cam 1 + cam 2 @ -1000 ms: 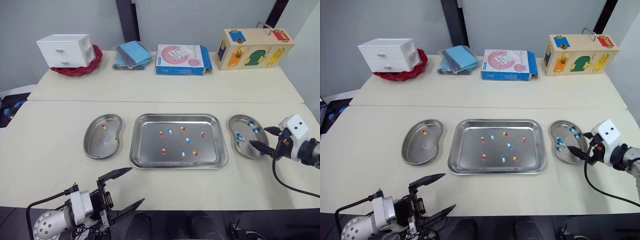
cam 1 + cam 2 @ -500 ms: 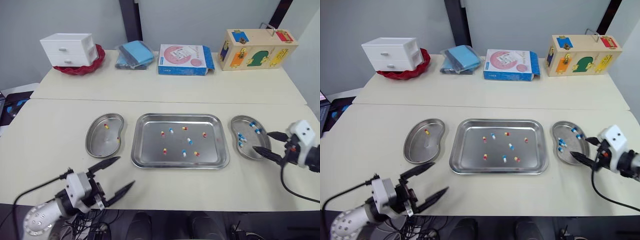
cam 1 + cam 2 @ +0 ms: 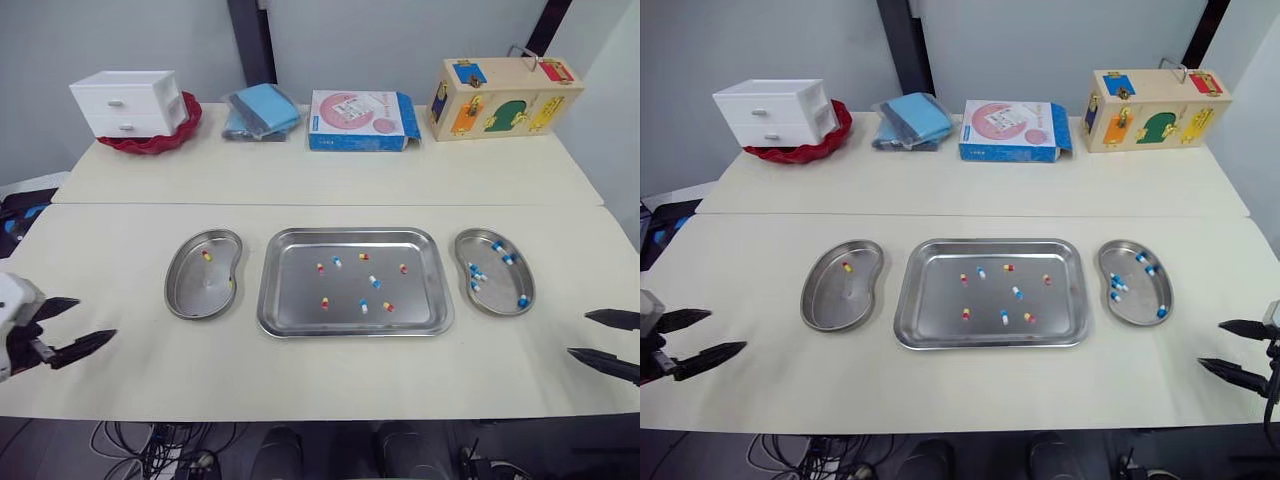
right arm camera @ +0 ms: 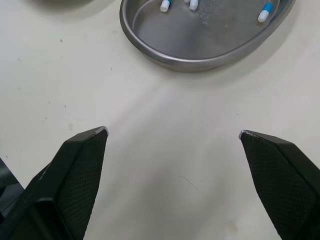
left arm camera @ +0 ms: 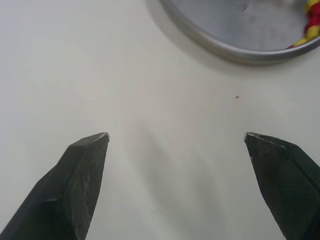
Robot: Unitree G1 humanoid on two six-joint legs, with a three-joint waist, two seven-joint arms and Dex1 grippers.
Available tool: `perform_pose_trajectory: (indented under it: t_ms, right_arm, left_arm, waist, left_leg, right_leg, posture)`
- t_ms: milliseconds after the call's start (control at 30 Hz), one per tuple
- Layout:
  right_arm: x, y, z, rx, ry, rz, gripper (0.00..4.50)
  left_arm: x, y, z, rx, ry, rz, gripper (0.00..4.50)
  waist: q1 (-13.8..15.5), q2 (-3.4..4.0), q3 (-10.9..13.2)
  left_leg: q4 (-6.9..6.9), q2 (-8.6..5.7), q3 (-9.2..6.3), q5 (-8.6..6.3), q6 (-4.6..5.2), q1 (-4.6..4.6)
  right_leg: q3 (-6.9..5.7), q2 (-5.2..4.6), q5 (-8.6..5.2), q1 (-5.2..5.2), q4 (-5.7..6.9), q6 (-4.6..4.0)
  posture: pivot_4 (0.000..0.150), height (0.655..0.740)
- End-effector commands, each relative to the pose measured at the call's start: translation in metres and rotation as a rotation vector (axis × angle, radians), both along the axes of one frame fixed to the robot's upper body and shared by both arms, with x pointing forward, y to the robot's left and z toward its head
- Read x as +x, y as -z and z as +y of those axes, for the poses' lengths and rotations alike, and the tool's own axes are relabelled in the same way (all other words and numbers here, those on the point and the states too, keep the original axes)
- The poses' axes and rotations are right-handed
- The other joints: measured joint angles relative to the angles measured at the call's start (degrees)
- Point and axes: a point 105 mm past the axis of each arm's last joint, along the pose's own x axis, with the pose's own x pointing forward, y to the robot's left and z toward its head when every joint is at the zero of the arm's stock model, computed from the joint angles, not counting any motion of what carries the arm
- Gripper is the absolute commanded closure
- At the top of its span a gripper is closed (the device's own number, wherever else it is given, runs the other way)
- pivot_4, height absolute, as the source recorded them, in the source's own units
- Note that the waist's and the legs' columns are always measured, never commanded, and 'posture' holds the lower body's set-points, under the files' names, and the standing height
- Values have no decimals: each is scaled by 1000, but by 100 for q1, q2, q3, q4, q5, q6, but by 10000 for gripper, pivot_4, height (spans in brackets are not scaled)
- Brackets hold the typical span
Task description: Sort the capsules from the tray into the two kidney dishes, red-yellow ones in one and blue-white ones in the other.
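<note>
The steel tray (image 3: 350, 324) lies mid-table with several loose capsules, red-yellow (image 3: 325, 302) and blue-white (image 3: 374, 282). Left of it, a kidney dish (image 3: 185, 300) holds two red-yellow capsules (image 3: 207, 256). The right-hand kidney dish (image 3: 497, 305) holds several blue-white capsules (image 3: 478, 275). My left gripper (image 3: 96, 317) hangs open over bare table at the far left, well clear of its dish; the left wrist view shows that dish's rim (image 5: 235, 50) just beyond the fingers. My right gripper (image 3: 578, 333) is open at the far right, short of its dish (image 4: 200, 60).
Along the back of the table stand a white drawer unit in a red bowl (image 3: 125, 100), a blue packet (image 3: 262, 108), a pink-and-blue box (image 3: 355, 118) and a wooden lock box (image 3: 505, 95). A seam (image 3: 330, 204) joins the two tabletops.
Both arms have drawn outward: the left gripper swung from the front edge to the far left, the right gripper backed away from the right dish. The camera view also shifted.
</note>
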Motion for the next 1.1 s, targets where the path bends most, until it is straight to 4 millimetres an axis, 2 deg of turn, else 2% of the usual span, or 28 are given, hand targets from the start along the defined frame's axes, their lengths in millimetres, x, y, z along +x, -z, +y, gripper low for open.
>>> perform_pose_trajectory:
  t_ms: [33,233,433,533,733,833,900,933,1000,1100]
  right_arm:
    - [4,-5,-3,-26,-19,-26,510]
    - [6,-4,0,-14,-28,-51,510]
    - [-2,-1,15,60,-78,-93,510]
    - [-13,8,31,78,-148,-51,510]
    - [-29,16,91,224,-255,-77,510]
    - [-30,5,117,370,-277,-259,510]
    - [-35,8,125,382,-280,-286,510]
    - [-40,9,134,439,-285,-299,510]
    - [-46,10,145,509,-293,-318,510]
    - [-54,19,155,527,-338,-293,510]
  left_arm:
    - [9,-7,8,66,9,3,0]
    - [15,-2,20,108,6,36,0]
    - [17,8,15,116,33,45,0]
    - [19,12,5,105,72,58,0]
    - [34,-1,-45,66,252,31,0]
    - [38,-8,-72,47,340,22,0]
    - [38,-10,-91,40,401,27,0]
    - [40,-12,-109,34,471,22,0]
    - [43,-15,-132,24,553,14,0]
    - [48,-19,-178,-12,728,-14,0]
  waist:
    - [-1,0,0]
    - [8,3,2]
    - [14,2,1]
    - [17,6,3]
    - [39,-2,-1]
    - [50,-4,-2]
    - [46,-1,-2]
    - [48,4,1]
    - [89,-1,-2]
    - [116,1,0]
  left_leg:
    - [1,1,1,0,0,0]
    - [1,0,1,0,0,-6]
    - [2,1,-1,0,0,-12]
    - [3,0,-1,0,0,-13]
    - [8,3,-9,1,-1,-11]
    - [9,3,-12,1,-1,-11]
    - [9,3,-11,1,-1,-11]
    - [9,2,-10,1,-1,-11]
    - [9,1,-11,1,-1,-10]
    - [14,1,-14,1,-3,-9]
  right_leg:
    - [0,0,0,0,1,0]
    - [0,0,0,-7,8,0]
    - [-1,0,0,-10,10,0]
    - [0,0,0,-9,10,0]
    - [-5,3,0,-4,22,1]
    - [-7,3,0,-2,24,1]
    - [-6,3,0,-3,25,1]
    - [-5,3,0,-2,25,1]
    - [-6,2,0,-3,27,1]
    - [-7,3,0,-2,32,0]
  posture:
    - [1500,7400]
    - [1500,7400]
    - [1500,7400]
    - [1500,7400]
    - [1500,7400]
    - [1500,7400]
    - [1500,7400]
    - [1500,7400]
    - [1500,7400]
    - [1500,7400]
